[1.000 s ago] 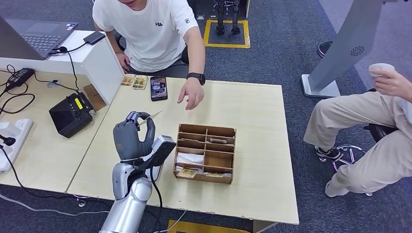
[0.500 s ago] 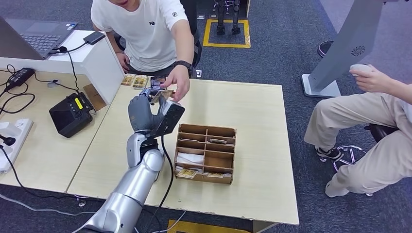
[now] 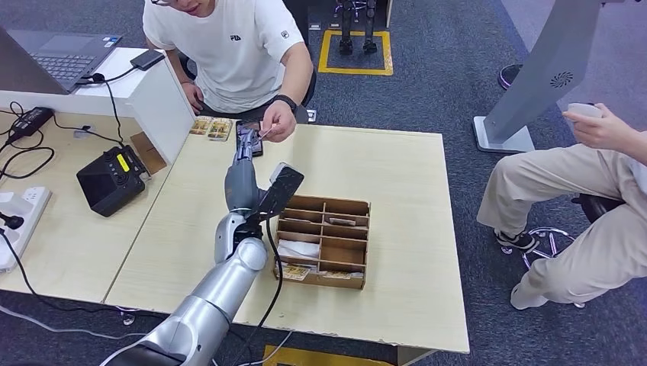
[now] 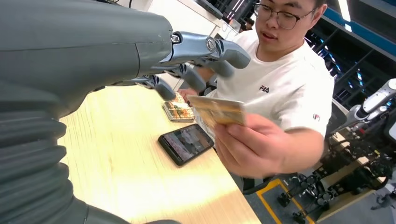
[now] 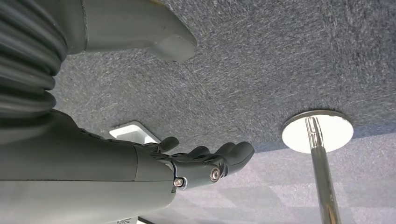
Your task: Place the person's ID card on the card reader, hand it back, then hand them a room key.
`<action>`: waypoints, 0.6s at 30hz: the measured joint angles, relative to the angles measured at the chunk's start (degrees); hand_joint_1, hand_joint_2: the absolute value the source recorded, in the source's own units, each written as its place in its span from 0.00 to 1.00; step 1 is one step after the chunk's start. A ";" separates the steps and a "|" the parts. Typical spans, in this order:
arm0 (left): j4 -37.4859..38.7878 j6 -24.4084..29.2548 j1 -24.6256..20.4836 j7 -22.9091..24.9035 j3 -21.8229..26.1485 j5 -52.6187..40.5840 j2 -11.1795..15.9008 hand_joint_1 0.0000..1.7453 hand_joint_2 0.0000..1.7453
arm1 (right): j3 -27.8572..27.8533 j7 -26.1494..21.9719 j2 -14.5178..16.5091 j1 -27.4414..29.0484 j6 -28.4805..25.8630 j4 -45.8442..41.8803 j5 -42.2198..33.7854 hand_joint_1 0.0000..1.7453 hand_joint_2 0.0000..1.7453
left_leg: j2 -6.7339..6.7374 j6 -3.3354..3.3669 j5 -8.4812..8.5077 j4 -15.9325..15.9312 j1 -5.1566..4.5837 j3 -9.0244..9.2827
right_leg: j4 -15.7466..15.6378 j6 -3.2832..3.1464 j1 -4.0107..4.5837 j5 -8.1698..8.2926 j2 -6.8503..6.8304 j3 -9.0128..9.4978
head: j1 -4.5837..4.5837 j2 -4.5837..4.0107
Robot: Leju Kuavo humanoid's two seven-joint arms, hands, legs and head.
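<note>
The person across the table pinches the ID card (image 3: 264, 132) in one hand (image 3: 279, 121). My left hand (image 3: 242, 163) is stretched out toward that person, just short of the card, fingers apart and holding nothing. In the left wrist view the card (image 4: 218, 110) sits in the person's fingers, with my fingers (image 4: 219, 48) spread beside it, clear of it. The black handheld controller (image 3: 111, 178) stands on the side desk to my left. A wooden organizer (image 3: 323, 240) holding cards rests mid-table. My right hand (image 5: 205, 163) hangs over the carpet, fingers extended, nothing in it.
A black phone (image 4: 186, 143) lies on the table under my left hand, beside small card packs (image 3: 211, 127). A laptop (image 3: 61, 55), cables and a power strip (image 3: 19, 221) occupy the side desk. A second person (image 3: 603, 191) sits to the right.
My left arm reached forward across the table with the card. The person took hold of the card and my hand let it go.
</note>
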 joint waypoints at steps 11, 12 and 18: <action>-5.48 1.04 5.16 -6.27 -1.31 10.71 0.82 0.00 1.00 | 0.00 2.02 0.00 -0.01 -0.01 0.19 -1.59 0.00 1.00 | 0.01 0.01 -0.02 -0.01 0.00 -0.02 | 0.00 0.01 0.00 -0.02 0.00 0.00 | 0.00 0.00; -6.68 1.21 6.22 -7.22 -1.34 12.13 1.04 0.00 1.00 | 0.00 2.05 0.00 0.00 -0.01 0.18 -2.01 0.00 1.00 | 0.02 0.01 -0.02 -0.01 0.00 -0.03 | 0.00 0.01 0.00 -0.02 0.00 0.00 | 0.00 0.00; -17.62 1.00 13.96 -12.69 -2.22 20.18 2.99 0.00 1.00 | 0.00 1.39 0.00 0.03 -0.01 -0.05 -4.97 0.00 1.00 | 0.04 0.01 -0.04 -0.02 0.00 -0.03 | 0.00 0.01 0.00 -0.03 0.01 -0.01 | 0.01 0.00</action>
